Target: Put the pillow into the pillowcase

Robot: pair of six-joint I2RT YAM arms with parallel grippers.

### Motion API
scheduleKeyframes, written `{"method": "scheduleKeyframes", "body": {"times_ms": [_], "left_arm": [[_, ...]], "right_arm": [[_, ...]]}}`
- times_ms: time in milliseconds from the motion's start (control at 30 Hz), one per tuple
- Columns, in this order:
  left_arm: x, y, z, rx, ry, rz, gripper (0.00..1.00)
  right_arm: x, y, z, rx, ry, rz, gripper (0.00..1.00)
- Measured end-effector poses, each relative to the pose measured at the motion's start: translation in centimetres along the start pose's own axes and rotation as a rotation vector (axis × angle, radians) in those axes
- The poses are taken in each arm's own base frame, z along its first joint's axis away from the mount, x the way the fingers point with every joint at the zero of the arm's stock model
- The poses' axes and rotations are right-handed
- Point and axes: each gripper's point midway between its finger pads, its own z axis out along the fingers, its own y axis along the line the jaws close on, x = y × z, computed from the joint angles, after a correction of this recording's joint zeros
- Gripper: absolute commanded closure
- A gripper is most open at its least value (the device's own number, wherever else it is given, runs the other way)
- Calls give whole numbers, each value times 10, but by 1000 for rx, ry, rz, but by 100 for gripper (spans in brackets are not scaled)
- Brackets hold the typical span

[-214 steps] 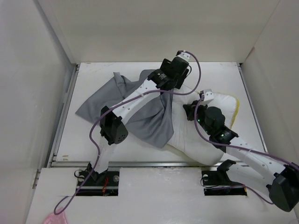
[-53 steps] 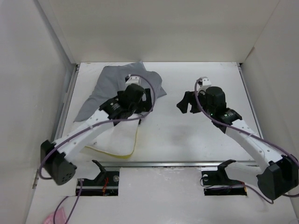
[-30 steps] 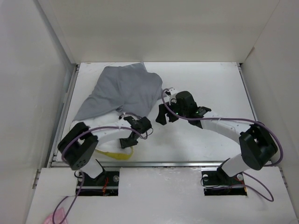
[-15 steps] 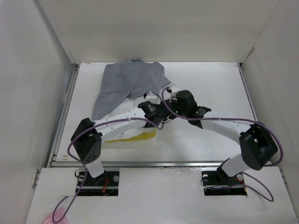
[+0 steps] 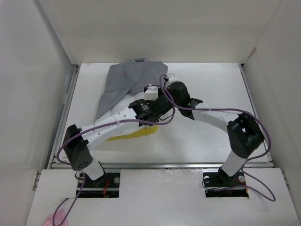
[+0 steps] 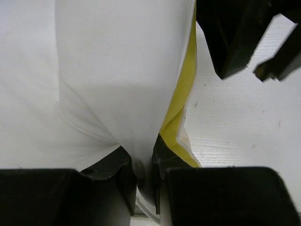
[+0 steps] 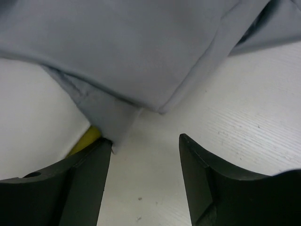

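The grey pillowcase [image 5: 129, 80] lies bunched at the back left of the table. Its hem corner [image 7: 115, 125] hangs by the tip of one finger of my right gripper [image 7: 145, 157], which is open with only bare table between its jaws. The pillow [image 5: 138, 133], white with yellow piping, is mostly hidden under my left arm. My left gripper [image 6: 143, 170] is shut on a fold of the pillow [image 6: 117, 70] beside the yellow piping [image 6: 181, 101]. In the top view my left gripper [image 5: 157, 112] and right gripper [image 5: 162, 100] meet at the pillowcase's near edge.
White walls box in the table on the left, back and right. A metal rail [image 5: 160, 165] runs along the near edge. My left arm [image 5: 103, 129] lies low across the front left, and my right arm [image 5: 211, 115] arches over the middle.
My left gripper has carried the pillow's edge back and right to the pillowcase's opening. The right gripper moved slightly toward the back left onto the hem and its jaws narrowed. The pillowcase bunched further back.
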Motion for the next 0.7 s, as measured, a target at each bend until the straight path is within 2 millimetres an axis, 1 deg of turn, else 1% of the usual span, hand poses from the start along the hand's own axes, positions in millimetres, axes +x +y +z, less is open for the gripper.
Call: {"method": "scheduleKeyframes", "body": {"times_ms": [167, 200, 233, 267, 300, 333, 367, 400, 500, 567, 633, 700], "left_arm": [[-3, 2, -5, 11, -9, 12, 100], [-4, 3, -5, 13, -11, 16, 100], [-5, 3, -6, 14, -12, 19, 100], [-5, 3, -6, 16, -12, 22, 100], [-5, 3, -6, 19, -11, 22, 100], [-5, 2, -6, 23, -11, 22, 100], [-5, 1, -6, 26, -12, 24, 100], [-6, 1, -6, 29, -14, 25, 100], [-9, -1, -5, 39, -21, 25, 100], [-14, -3, -2, 53, -25, 17, 100], [-22, -5, 5, 71, -31, -3, 100], [-33, -4, 17, 65, -40, -28, 100]], "right_arm": [[-5, 6, 23, -23, -3, 13, 35], [-4, 6, 26, -22, -4, 20, 46], [-5, 6, 30, -24, -9, 25, 51], [-5, 7, 33, -23, -10, 31, 60], [-6, 7, 36, -21, -13, 36, 77], [-8, 7, 39, -18, -19, 48, 84], [-11, 7, 42, -14, -27, 58, 95], [-15, 7, 45, -9, -37, 65, 100], [-20, 6, 47, -3, -48, 78, 100], [-22, 5, 42, -6, -47, 75, 100], [-21, 4, 28, -26, -44, 62, 100], [-9, 4, -4, -48, -24, 53, 100]]}}
